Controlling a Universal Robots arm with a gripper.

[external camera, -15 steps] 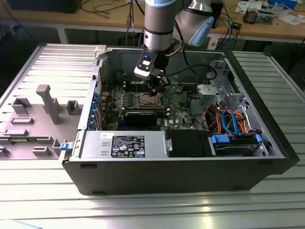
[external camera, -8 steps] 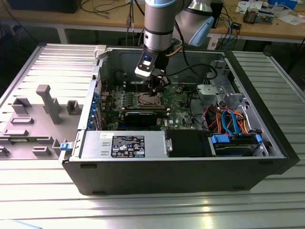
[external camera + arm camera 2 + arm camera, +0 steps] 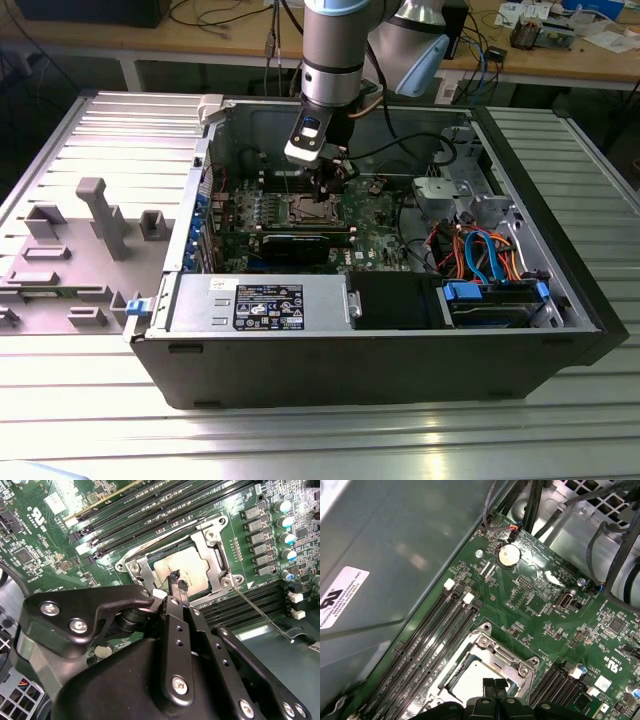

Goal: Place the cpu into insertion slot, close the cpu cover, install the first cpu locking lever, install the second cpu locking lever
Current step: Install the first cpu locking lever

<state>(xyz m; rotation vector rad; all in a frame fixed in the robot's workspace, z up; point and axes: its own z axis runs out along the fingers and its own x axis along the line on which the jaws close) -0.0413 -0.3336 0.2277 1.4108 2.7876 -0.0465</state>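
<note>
The cpu (image 3: 189,568) lies flat in the insertion slot (image 3: 154,558) on the green board, its dull silver top showing through the window of the cpu cover (image 3: 212,539), which lies down over it. My gripper (image 3: 178,581) hovers just above the cpu's edge with its black fingertips (image 3: 489,683) shut together and holding nothing. One thin wire lever (image 3: 261,613) sticks out from the socket corner across the black slots. Another wire lever (image 3: 170,531) runs along the cover's opposite edge. In the exterior view the gripper (image 3: 322,188) hangs over the socket (image 3: 303,209) inside the open computer case.
Long black memory slots (image 3: 150,507) flank the socket on both sides. A black card (image 3: 300,243), a power supply (image 3: 260,305) and coloured cables (image 3: 480,250) fill the case. The case wall (image 3: 385,545) stands close by. Grey fixtures (image 3: 100,215) lie to the exterior view's left.
</note>
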